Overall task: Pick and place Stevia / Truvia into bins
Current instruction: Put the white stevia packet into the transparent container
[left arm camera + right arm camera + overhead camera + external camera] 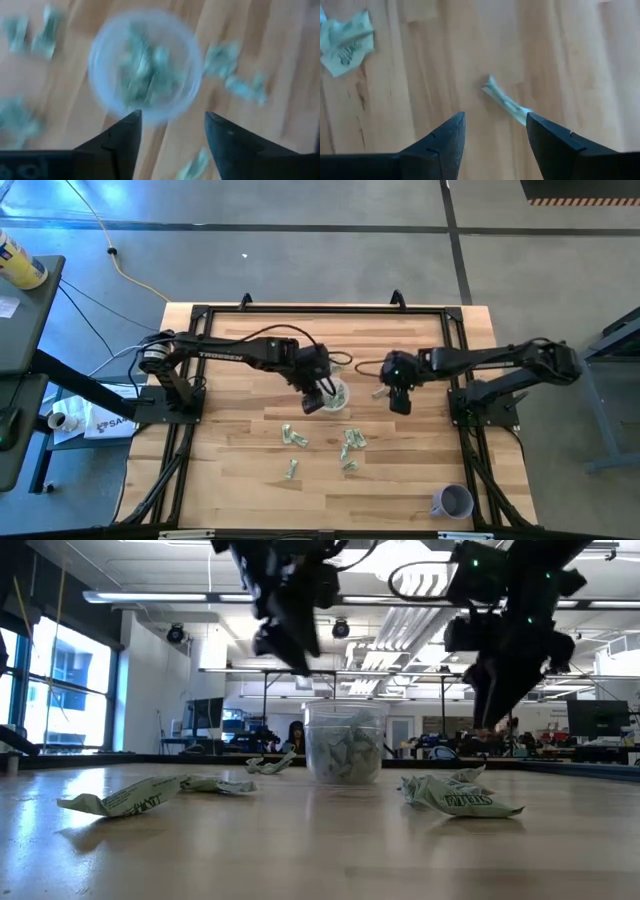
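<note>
My left gripper [172, 131] hangs just above the clear cup [334, 395], which stands near the middle of the table [240, 465]. Its fingers are spread and hold nothing. From my left wrist I look straight down into the cup's whitish rim [145, 67] and see it well filled with green-and-white packets; the level view across the table shows the same heap [345, 752] inside the clear wall.

My right gripper [495, 135] hovers at about three o'clock from the cup, a little apart from it, fingers spread and empty. One thin packet [506, 102] lies flat on the wood just ahead of them, close to one finger; I cannot tell whether it touches. A crumpled packet [346, 42] lies farther off.

More loose packets [293, 437] are scattered on the table from five to seven o'clock of the cup, some of them [352, 441] clustered together. A lavender cup [454, 501] stands far off at about five o'clock, near the table's edge.
</note>
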Controlling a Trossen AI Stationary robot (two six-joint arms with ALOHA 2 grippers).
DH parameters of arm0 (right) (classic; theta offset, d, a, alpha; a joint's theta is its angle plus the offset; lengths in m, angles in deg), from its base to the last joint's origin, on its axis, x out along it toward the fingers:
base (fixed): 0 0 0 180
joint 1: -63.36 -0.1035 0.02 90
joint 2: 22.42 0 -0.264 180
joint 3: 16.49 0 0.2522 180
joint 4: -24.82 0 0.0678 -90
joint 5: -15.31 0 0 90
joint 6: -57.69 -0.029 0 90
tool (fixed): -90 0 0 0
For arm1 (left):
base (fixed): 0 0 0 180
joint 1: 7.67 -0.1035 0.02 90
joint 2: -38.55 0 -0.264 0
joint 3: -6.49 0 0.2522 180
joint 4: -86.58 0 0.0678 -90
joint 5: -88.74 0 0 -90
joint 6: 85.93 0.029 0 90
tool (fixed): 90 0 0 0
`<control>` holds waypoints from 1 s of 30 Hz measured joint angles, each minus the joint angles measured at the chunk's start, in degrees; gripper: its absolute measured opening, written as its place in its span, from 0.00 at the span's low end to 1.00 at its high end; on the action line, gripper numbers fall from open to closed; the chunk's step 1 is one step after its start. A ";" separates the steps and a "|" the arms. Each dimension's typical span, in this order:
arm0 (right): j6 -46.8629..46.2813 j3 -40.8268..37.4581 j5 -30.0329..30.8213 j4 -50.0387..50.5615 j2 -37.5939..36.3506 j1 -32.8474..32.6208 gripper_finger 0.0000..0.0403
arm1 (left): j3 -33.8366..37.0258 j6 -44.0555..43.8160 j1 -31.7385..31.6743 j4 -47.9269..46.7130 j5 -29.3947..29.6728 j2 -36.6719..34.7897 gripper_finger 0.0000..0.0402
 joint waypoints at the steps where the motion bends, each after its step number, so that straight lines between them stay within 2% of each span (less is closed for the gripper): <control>1: 0.13 -0.93 -0.13 -1.47 0.55 -0.32 0.51 | -0.58 0.52 0.34 -3.46 1.89 0.00 0.64; 4: 0.24 -2.22 0.77 -2.70 1.24 -0.66 0.52 | -0.75 2.64 1.44 -10.24 8.68 -0.02 0.68; 6: 0.79 -1.92 2.39 -2.80 1.25 -0.67 0.54 | -0.75 3.73 1.30 -12.84 10.20 -0.44 0.70; 11: 9.87 -1.21 3.65 -4.68 2.06 -0.66 0.58 | -0.76 8.48 -0.04 -14.32 10.87 -3.57 0.71; 15: 17.80 -1.23 3.51 -7.60 6.79 -0.41 0.63 | -0.82 10.42 -2.38 -15.83 10.70 -5.94 0.70; 21: 17.39 -1.23 4.83 -10.87 14.70 0.30 0.67 | -0.82 10.57 -6.68 -17.12 11.75 -9.02 0.71; 26: 14.27 -0.92 4.08 -6.53 17.28 1.39 0.61 | -0.82 11.89 -10.16 -18.38 11.79 -9.31 0.69; 30: 10.48 -0.93 3.00 -5.35 17.09 1.79 0.45 | -0.82 14.70 -12.74 -18.38 11.83 -9.25 0.68</control>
